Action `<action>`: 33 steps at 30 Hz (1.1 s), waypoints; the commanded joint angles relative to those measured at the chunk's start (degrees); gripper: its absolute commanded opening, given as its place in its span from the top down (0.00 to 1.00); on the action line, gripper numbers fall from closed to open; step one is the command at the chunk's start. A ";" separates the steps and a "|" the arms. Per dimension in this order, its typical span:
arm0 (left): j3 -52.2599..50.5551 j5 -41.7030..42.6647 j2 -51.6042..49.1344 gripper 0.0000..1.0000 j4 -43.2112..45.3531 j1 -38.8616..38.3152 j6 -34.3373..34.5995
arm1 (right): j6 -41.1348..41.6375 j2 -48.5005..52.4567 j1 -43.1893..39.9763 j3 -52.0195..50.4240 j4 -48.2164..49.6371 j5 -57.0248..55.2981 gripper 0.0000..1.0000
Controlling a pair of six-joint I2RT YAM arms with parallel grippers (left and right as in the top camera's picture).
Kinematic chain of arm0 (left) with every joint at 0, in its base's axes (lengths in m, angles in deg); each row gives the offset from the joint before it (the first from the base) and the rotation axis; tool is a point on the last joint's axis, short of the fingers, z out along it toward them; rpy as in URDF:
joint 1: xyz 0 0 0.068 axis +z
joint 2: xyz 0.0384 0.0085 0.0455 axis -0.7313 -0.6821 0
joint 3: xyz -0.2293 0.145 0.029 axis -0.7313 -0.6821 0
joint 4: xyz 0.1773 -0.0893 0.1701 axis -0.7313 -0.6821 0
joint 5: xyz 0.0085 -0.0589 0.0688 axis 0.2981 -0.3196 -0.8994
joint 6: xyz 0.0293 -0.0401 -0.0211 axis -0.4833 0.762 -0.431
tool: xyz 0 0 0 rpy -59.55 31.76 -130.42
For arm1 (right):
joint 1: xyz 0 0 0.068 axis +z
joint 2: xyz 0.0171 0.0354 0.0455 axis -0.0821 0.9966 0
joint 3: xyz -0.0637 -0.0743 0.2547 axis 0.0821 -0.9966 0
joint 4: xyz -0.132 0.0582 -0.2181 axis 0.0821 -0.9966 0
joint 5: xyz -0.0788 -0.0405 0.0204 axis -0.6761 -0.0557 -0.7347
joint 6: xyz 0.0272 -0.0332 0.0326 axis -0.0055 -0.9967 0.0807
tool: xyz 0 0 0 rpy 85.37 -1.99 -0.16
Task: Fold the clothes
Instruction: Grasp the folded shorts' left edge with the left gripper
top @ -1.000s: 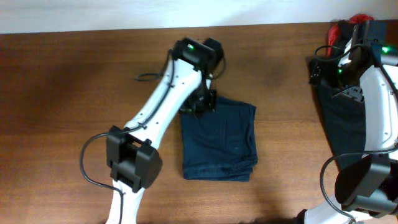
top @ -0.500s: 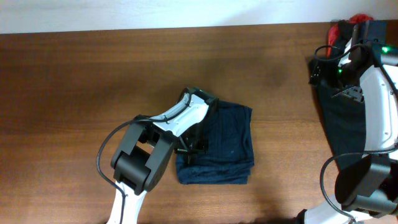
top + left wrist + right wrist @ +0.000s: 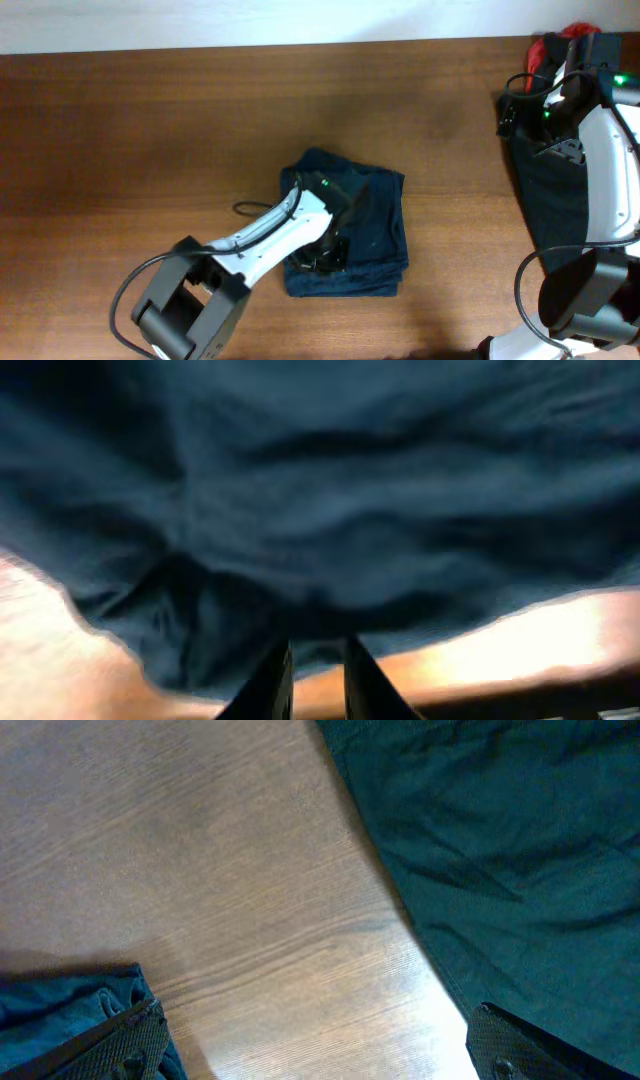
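The navy garment (image 3: 375, 225) lies folded in the middle of the table, its upper left corner bunched up. My left gripper (image 3: 325, 255) is low over its left part. In the left wrist view the navy cloth (image 3: 330, 500) fills the frame and the fingers (image 3: 318, 660) are nearly together at its edge, with no cloth between them. The black garment (image 3: 550, 195) lies flat at the right under my right arm. A red-and-black piece (image 3: 557, 42) sits at the far right corner. My right gripper (image 3: 530, 105) is open and empty above the table beside the black garment (image 3: 500, 850).
The table is brown wood (image 3: 130, 150) with a white wall along its far edge. A bit of blue cloth (image 3: 60, 1010) shows at the lower left of the right wrist view. The right arm's base stands at the front right corner (image 3: 580, 300).
My left arm has swung toward the front, carrying the gripper from the navy garment's upper left corner to its lower left part. The garment's upper left is now bunched. The right arm has not moved.
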State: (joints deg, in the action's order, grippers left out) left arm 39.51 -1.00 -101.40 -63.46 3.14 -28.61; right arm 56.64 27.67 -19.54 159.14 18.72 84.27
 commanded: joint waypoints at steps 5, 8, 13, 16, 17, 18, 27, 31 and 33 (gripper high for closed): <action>-10.78 6.95 0.31 0.99 9.99 -0.02 2.21 | 0.00 -0.66 -0.22 0.76 0.00 -0.31 0.01; -6.03 7.28 3.74 0.99 3.76 -0.02 0.74 | 0.00 -0.66 -0.20 0.76 -0.02 -0.28 0.01; 5.25 -7.69 10.12 0.87 -4.94 4.28 0.07 | 0.02 -0.66 -0.20 0.76 0.00 -0.28 0.01; 4.98 -9.70 8.13 0.91 -1.92 10.82 -2.21 | 0.02 -0.66 -0.20 0.76 0.00 -0.28 0.01; 4.92 -9.73 6.12 0.92 -1.46 12.41 -2.62 | 0.02 -0.66 -0.20 0.76 0.00 -0.28 0.01; 4.92 -9.68 4.22 0.92 -0.74 12.98 -2.82 | 0.02 -0.66 -0.20 0.76 0.00 -0.28 0.01; 5.14 -14.84 -9.86 0.97 7.43 13.70 -3.76 | 0.02 -0.66 -0.20 0.76 0.42 -0.48 0.01; 15.28 -14.84 -6.43 0.99 -4.59 14.80 -3.78 | 0.00 -0.66 -0.20 0.76 0.42 -0.48 0.01; 19.80 -14.84 -4.24 0.83 -8.20 14.80 -3.78 | 0.00 -0.66 -0.20 0.76 0.42 -0.48 0.01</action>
State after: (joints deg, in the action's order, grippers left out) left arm 52.23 -14.37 -110.04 -68.49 17.78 -32.42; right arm 56.64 27.67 -19.54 159.14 19.01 84.23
